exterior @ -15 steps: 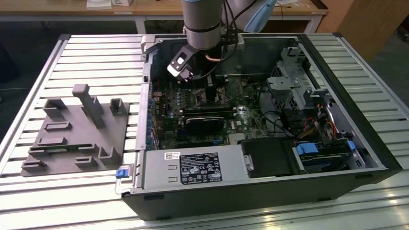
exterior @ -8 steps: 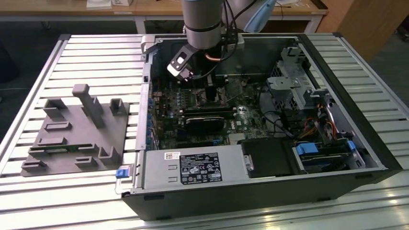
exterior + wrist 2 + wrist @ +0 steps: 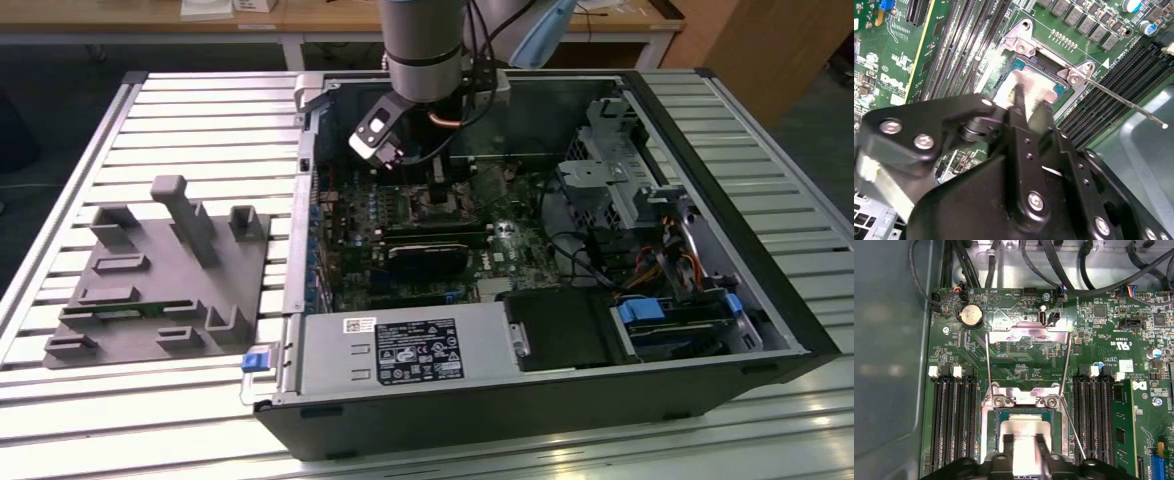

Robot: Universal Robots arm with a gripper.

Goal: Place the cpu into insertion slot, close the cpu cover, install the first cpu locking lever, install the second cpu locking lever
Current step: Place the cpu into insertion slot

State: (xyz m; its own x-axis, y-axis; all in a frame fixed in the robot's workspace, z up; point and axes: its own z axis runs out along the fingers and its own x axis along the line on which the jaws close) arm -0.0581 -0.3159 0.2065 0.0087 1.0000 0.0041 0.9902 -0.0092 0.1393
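Found the computer case [image 3: 787, 300] open-sided on the bench, with the gripper [image 3: 424, 182] down inside it at twelve o'clock of a black module [image 3: 427, 258], per the exterior view. Located the cpu [image 3: 1025, 424] directly beneath the gripper, square within the rim of the insertion slot [image 3: 1026, 411]; full seating not confirmable. Noted the claw half open; unable to tell any hold on the chip. Noted the cpu cover [image 3: 1029, 333] hinged right back off the socket, evidently to leave the opening free. Noted one locking lever [image 3: 1129, 102] unlatched and angled clear, judged for the same purpose. Logged a grey fixture block [image 3: 147, 290] at nine o'clock of the case, well apart from the work.
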